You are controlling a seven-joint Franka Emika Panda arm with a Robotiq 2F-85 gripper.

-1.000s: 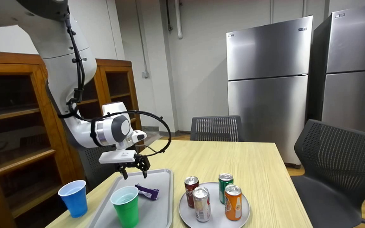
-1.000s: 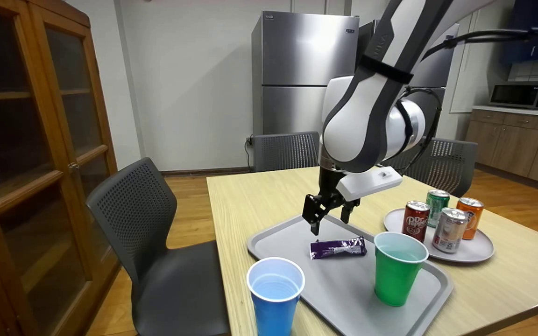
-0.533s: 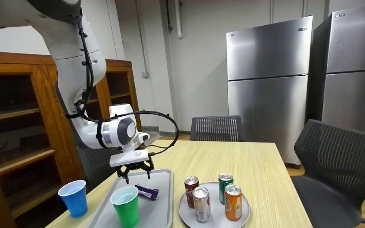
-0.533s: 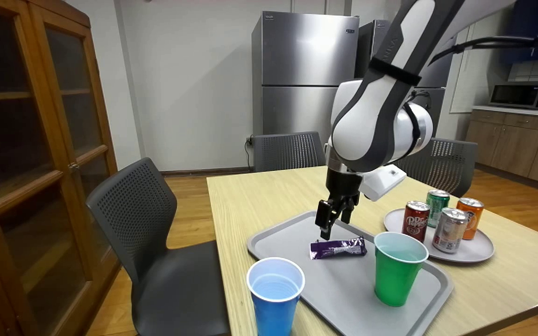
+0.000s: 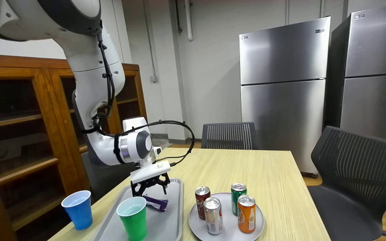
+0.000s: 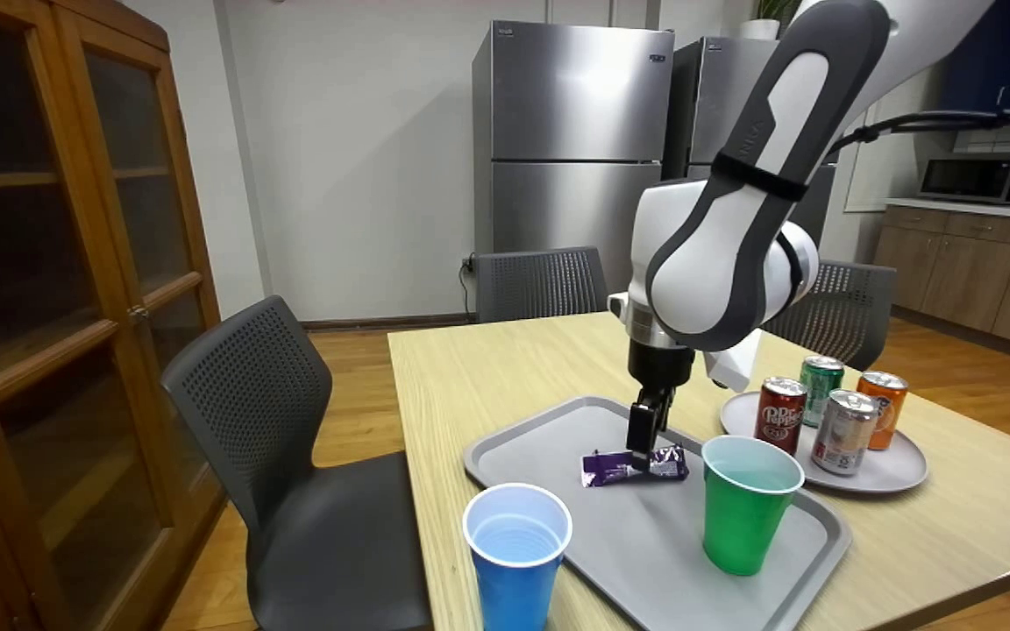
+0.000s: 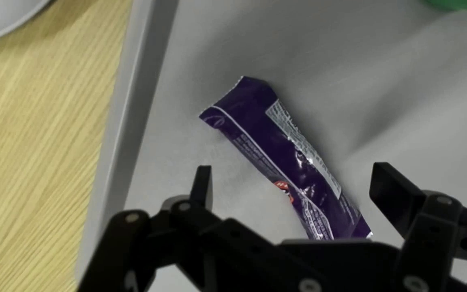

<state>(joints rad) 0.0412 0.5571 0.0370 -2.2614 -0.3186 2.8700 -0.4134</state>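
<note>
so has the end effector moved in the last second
Yes: in both exterior views the end effector has come lower, closer to the packet, which lies unmoved on the tray.

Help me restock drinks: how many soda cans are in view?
4, all on the round plate. In an exterior view: dark red can back left, silver can front left, green can back right, orange can front right.

In an exterior view, the gripper (image 5: pixel 151 193) hangs, jaws apart, toward the far edge of the gray tray (image 5: pixel 166 224), close to the purple packet (image 5: pixel 156 203). The green cup (image 5: pixel 134 219) stands farther from that edge. Between the tray's left edge and the left edge of the table (image 5: pixel 233 167) stands the blue cup (image 5: pixel 80 212). Past the tray's right edge, the round plate (image 5: pixel 228 221) bears a dark red can (image 5: pixel 200 202), a silver can (image 5: pixel 213 217), a green can (image 5: pixel 236 198) and an orange can (image 5: pixel 247 218).
</note>
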